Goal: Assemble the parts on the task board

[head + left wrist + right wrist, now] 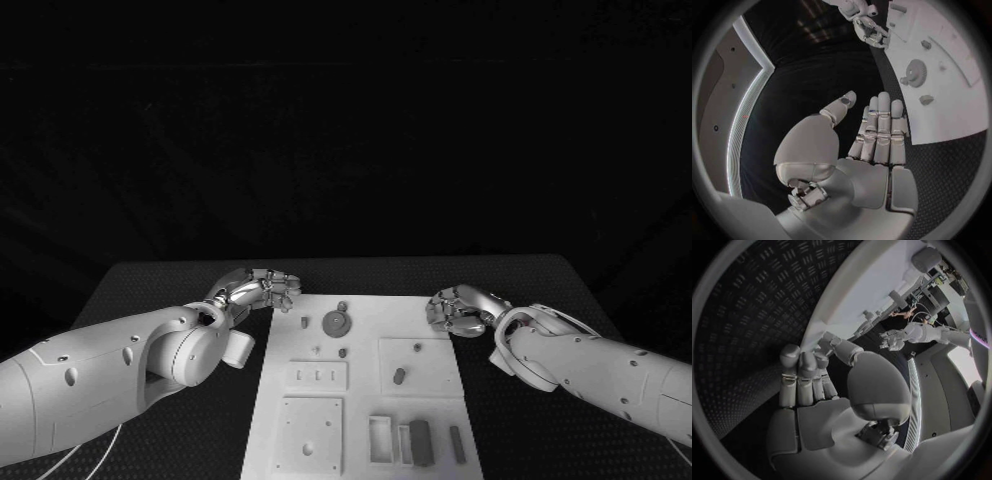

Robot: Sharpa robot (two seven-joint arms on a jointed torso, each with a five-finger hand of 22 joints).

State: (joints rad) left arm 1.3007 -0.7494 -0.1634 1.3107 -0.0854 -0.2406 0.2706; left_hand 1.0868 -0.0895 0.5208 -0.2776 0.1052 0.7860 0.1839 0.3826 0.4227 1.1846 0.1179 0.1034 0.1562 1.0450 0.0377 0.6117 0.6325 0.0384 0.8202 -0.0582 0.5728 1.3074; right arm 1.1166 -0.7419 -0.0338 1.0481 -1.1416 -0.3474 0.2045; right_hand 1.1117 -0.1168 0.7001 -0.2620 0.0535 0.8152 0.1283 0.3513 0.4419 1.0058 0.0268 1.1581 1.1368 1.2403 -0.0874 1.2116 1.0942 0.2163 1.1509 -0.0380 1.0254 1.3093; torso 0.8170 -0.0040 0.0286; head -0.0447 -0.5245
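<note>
A robot lab: black test table (173, 280) carrying a white task board (361, 400)

The black table (159, 285) is taking up the lower half of the head view, its far edge running straight across the middle of the frame and its two far corners showing at centre left and centre right. Behind that edge, the upper half of the frame is lying in plain darkness. In the left wrist view the table's top (942, 170) is showing a fine pattern of short raised dashes, and the same pattern is showing on it in the right wrist view (748, 305). A thin pale cable (90, 447) is curving over the table at the lower left of the head view.
</note>
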